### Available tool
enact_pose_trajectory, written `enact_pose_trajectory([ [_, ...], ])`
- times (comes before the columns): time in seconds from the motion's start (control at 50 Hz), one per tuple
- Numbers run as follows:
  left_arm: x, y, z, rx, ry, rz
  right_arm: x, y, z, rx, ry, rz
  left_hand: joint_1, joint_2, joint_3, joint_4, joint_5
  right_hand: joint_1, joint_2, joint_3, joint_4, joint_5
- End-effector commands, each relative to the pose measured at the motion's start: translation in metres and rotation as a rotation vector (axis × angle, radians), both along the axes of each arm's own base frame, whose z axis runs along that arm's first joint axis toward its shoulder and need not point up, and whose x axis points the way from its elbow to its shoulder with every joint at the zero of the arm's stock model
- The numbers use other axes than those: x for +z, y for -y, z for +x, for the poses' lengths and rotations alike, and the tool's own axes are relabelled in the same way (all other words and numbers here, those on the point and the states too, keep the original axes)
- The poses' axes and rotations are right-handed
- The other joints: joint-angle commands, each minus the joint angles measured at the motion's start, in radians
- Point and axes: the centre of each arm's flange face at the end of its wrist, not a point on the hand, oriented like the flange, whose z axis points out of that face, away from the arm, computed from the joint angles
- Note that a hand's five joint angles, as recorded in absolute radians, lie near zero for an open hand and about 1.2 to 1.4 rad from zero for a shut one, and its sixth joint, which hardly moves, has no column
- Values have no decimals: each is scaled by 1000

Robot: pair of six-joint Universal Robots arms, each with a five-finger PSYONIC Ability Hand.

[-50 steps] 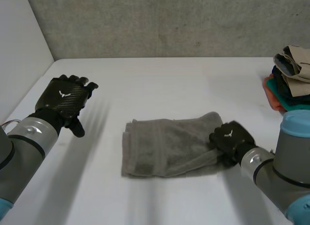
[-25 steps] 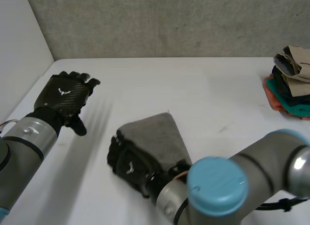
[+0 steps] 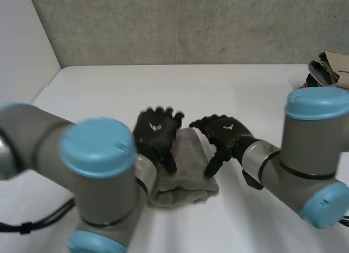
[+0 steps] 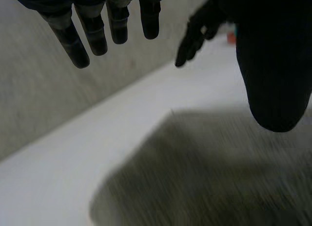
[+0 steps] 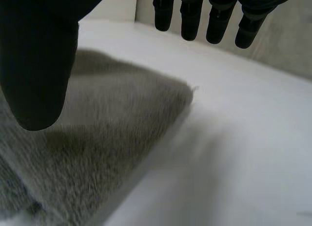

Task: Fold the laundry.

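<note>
Grey towel (image 3: 188,174) lies beneath and between left hand (image 3: 155,130) and right hand (image 3: 224,134), both loose-fingered, holding nothing.

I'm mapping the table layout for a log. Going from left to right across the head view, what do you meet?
left hand → grey towel → right hand → pile of clothes

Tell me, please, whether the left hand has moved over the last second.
Yes. The left hand has swung away from the side wall toward the middle of the table, reaching the grey towel.
</note>
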Motion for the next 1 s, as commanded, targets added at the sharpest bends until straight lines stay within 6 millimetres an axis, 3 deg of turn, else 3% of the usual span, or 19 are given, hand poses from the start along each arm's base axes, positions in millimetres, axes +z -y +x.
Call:
enact_pose_trajectory([
  [0.02,-46,1,8,62,133,78,-37,14,11,21,-53,49,26,15,7,16,-4,-41,-30,-30,-22,-39],
  [0.18,-55,9,27,91,218,93,-38,18,12,73,-156,-59,35,24,16,24,5,-41,-30,-30,-22,-39],
  [0.3,-43,13,28,60,288,22,-22,10,15,92,-217,-157,14,3,-4,4,-16,-41,-30,-30,-22,-39],
  [0.38,-8,19,21,3,215,-62,-8,-13,23,100,-227,-209,-3,-14,-22,-14,-33,-41,-30,-30,-22,-39],
  [0.48,47,23,8,-129,70,-174,-5,-43,27,123,-213,-259,5,-6,-13,-5,-24,-41,-30,-30,-22,-39],
  [0.64,89,26,-1,-328,-31,-240,-33,-90,30,204,-161,-327,23,12,4,13,-7,-41,-30,-30,-22,-39],
  [0.72,91,21,-2,-441,-35,-179,-43,-99,34,217,-141,-354,26,15,7,16,-4,-41,-30,-30,-22,-39],
  [1.0,80,17,0,-498,-18,-96,-71,-78,51,216,-169,-455,23,12,4,13,-7,-41,-30,-30,-22,-39],
])
